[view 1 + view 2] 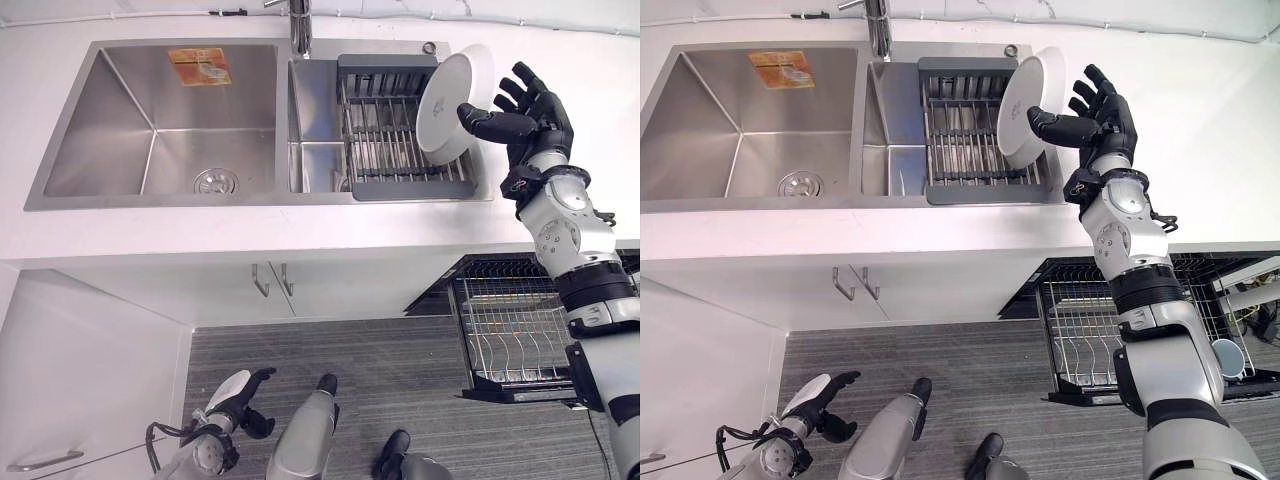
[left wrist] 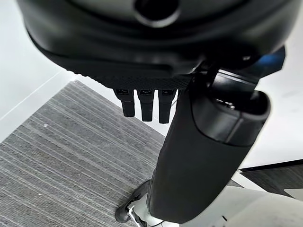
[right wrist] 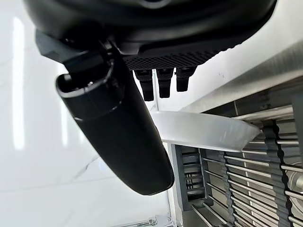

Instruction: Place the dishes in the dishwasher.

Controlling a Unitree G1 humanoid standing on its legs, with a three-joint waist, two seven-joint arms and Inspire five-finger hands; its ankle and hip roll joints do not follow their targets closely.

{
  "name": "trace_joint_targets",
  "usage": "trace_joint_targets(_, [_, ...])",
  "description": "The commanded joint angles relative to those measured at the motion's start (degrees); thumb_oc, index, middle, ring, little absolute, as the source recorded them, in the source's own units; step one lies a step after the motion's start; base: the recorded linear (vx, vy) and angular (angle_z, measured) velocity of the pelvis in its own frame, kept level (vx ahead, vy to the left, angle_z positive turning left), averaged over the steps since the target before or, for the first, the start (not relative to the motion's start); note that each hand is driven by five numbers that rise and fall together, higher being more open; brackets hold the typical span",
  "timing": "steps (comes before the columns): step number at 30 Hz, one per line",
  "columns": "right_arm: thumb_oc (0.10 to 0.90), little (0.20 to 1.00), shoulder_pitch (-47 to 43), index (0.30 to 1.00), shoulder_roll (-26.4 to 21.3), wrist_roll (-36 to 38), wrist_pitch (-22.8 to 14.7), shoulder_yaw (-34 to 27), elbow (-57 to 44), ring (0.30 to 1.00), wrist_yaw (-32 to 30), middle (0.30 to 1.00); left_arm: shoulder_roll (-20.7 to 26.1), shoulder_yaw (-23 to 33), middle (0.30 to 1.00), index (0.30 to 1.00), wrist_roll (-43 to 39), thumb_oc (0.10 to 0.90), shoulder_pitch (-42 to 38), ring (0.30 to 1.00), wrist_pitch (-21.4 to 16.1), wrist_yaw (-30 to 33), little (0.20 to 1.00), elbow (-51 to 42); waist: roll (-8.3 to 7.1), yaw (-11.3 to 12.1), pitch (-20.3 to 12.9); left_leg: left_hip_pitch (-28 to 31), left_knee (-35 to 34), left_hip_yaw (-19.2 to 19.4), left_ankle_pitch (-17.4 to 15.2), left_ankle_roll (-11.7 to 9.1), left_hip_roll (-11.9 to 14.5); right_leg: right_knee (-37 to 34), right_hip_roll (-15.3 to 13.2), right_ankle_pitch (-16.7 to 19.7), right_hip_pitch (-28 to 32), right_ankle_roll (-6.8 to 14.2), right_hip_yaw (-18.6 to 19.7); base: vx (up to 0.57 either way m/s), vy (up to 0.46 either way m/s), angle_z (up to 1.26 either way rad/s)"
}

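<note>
While the right robot hand (image 1: 530, 115) is open beside the plate (image 1: 452, 100) in the drainer (image 1: 395, 130), carrying it down to the dishwasher rack (image 1: 515, 335) likely follows.

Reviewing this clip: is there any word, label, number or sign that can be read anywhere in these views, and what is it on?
None can be read.
Orange sticker on the far wall of the left sink basin: it bears print, too small and blurred to read.
White plate at the right hand, tilted over the dish rack: no marking seen.
Dishwasher rack, pulled out below the counter: no label seen.
</note>
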Motion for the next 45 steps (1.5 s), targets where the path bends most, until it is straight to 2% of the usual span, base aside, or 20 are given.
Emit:
trace_joint_targets(1, [0.8,0.9,-8.3,0.9,-4.1,0.9,-5.3,1.3,0.0,0.9,0.7,0.9,3.8,-1.8,0.9,0.9,0.5,0.8,1.3,0.9,-3.9,0.7,0.9,-3.2,-0.2,0.8,-4.4,2.9,-5.0,-0.8,-3.2,-1.8,1.0,5.0,-0.6,-5.5,0.3,1.2,4.9,0.01,0.021,0.03])
trace_joint_targets(18, [0.8,0.9,-9.3,0.9,-3.8,0.3,-5.7,1.4,2.6,0.9,1.1,0.9,4.0,-2.3,0.9,0.9,0.4,0.8,0.2,0.9,-3.6,1.6,0.9,-2.9,-0.63,1.0,-3.2,2.1,-5.0,-0.5,-3.0,-1.7,1.1,5.0,-0.8,-5.2,-0.3,1.4,5.1,0.0,0.0,0.01])
trace_joint_targets(19, [0.585,0.578,-9.4,0.578,-3.9,0.2,-5.6,1.5,2.7,0.578,1.1,0.578,4.0,-2.4,0.9,0.9,0.4,0.8,0.2,0.9,-3.6,1.7,0.9,-3.0,-0.64,1.0,-3.1,2.0,-5.0,-0.4,-3.0,-1.7,1.1,5.0,-0.8,-5.2,-0.4,1.4,5.1,0.0,0.0,0.0])
trace_joint_targets(20, [0.4,0.3,-9.5,0.3,-4.1,0.0,-5.7,1.6,2.8,0.3,1.2,0.3,4.0,-2.4,0.9,0.9,0.4,0.8,0.2,0.9,-3.5,1.7,0.9,-3.1,-0.67,1.0,-3.0,1.9,-5.0,-0.4,-2.9,-1.7,1.1,5.0,-0.8,-5.1,-0.5,1.4,5.2,0.0,0.0,0.0])
trace_joint_targets(39, [0.4,0.3,-10.5,0.3,-3.9,-1.6,-8.0,2.3,2.8,0.3,1.2,0.3,4.1,-2.4,0.9,0.9,1.1,0.8,-0.3,0.9,-4.2,2.3,0.9,-2.4,-0.94,1.2,-2.6,1.0,-5.0,-0.1,-2.8,-1.5,1.2,5.0,-1.0,-4.9,-1.1,1.6,5.0,0.0,0.0,0.0])
trace_joint_targets(42, [0.4,0.3,-10.2,0.3,-3.8,-2.2,-8.9,2.2,2.3,0.3,1.2,0.3,4.1,-2.3,0.9,0.9,1.3,0.8,-0.2,0.9,-4.1,2.2,0.9,-2.4,-1.13,1.1,-2.9,1.1,-5.0,0.0,-2.9,-1.6,1.3,5.0,-1.0,-5.0,-1.0,1.7,5.0,0.0,0.0,0.0])
trace_joint_targets(45, [0.4,0.3,-9.3,0.3,-3.1,-3.2,-13.1,1.8,1.2,0.3,-2.0,0.3,3.6,-2.5,0.9,0.9,2.2,0.8,0.0,0.9,-4.2,2.4,0.9,-1.6,-1.4,1.0,-3.5,1.7,-5.0,0.3,-3.2,-1.6,1.6,5.0,-0.9,-5.0,-0.8,1.8,5.1,0.0,0.0,0.0])
